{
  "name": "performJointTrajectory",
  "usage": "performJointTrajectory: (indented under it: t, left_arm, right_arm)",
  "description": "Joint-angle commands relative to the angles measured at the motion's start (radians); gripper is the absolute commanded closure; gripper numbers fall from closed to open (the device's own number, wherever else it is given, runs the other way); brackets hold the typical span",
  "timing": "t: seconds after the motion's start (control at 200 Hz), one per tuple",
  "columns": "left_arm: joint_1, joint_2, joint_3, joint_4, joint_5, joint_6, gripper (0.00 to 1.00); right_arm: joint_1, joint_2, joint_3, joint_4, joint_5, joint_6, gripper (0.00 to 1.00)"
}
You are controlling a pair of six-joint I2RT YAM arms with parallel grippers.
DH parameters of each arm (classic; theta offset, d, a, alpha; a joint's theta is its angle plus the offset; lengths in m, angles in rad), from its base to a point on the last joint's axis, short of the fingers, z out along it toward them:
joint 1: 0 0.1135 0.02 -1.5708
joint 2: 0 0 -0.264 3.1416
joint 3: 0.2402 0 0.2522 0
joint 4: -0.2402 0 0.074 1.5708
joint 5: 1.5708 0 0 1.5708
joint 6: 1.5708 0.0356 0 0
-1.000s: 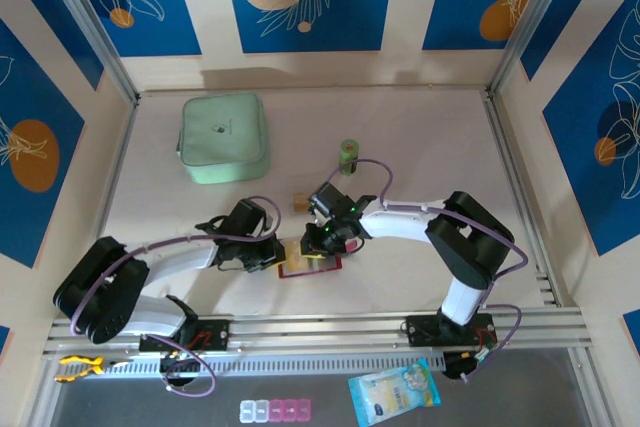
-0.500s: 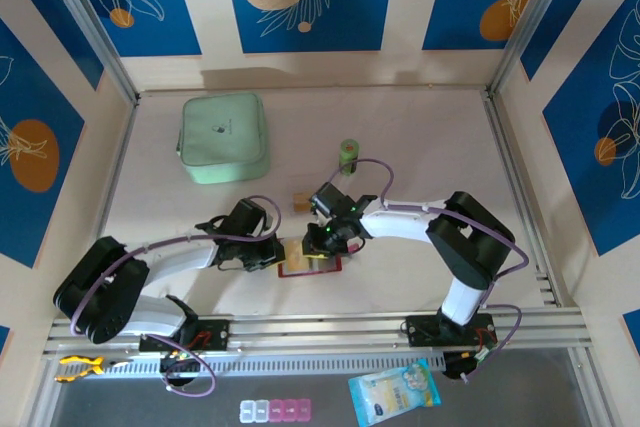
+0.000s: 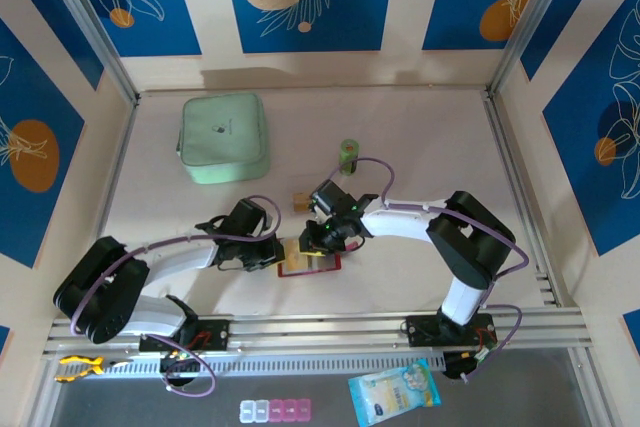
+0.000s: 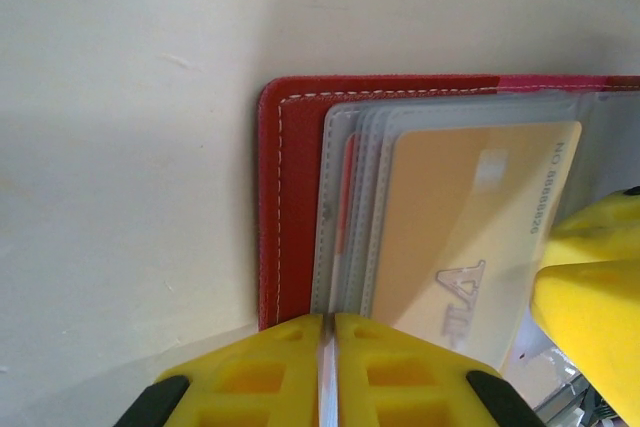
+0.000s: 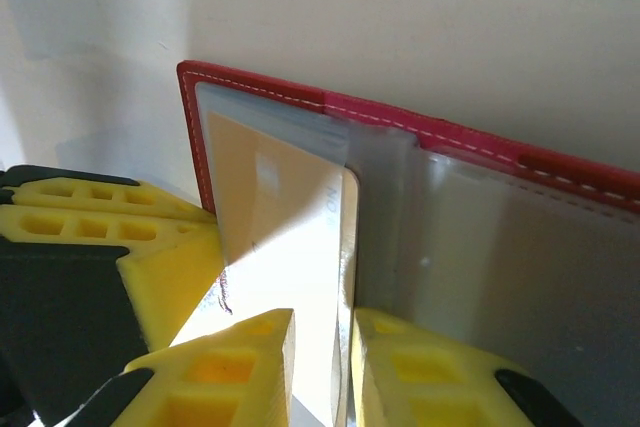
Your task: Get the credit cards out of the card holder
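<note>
Table (image 3: pixel 420 147): the red card holder (image 4: pixel 290 207) lies open near the front edge, btw both arms. Orange-tan card (image 4: pixel 460 227) sits in the top clear sleeve. Left gripper (image 4: pixel 328 332) is clenched on the holder's sleeve edge. Right gripper (image 5: pixel 322 332) straddles the card's edge, jaws barely apart, can't tell if it's biting. Step imo: pulling the 1st card. Next needs a firm pinch + straight pull.

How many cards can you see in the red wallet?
1: an orange-tan card in the front clear sleeve of the open red wallet. A red sliver behind other sleeves may be a second card; more could be hidden.
</note>
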Motion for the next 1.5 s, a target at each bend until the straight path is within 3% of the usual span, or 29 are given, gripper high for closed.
performJointTrajectory:
  t: [0.0,0.34,1.205,1.496]
  left_arm:
    - [0.008,0.013,0.005,-0.053,-0.037,0.013,0.89]
    - [0.006,0.019,0.010,-0.055,-0.035,0.016,0.89]
    - [0.007,0.023,0.019,-0.053,-0.033,0.016,0.89]
    - [0.006,-0.068,0.059,-0.086,-0.047,0.009,0.89]
  right_arm:
    - [-0.003,-0.010,0.006,-0.073,0.036,0.001,0.75]
    - [-0.008,-0.047,-0.006,-0.016,-0.007,0.003,0.77]
    - [-0.017,0.063,-0.011,0.070,-0.104,0.028,0.80]
    - [-0.021,0.050,-0.016,0.062,-0.098,0.026,0.80]
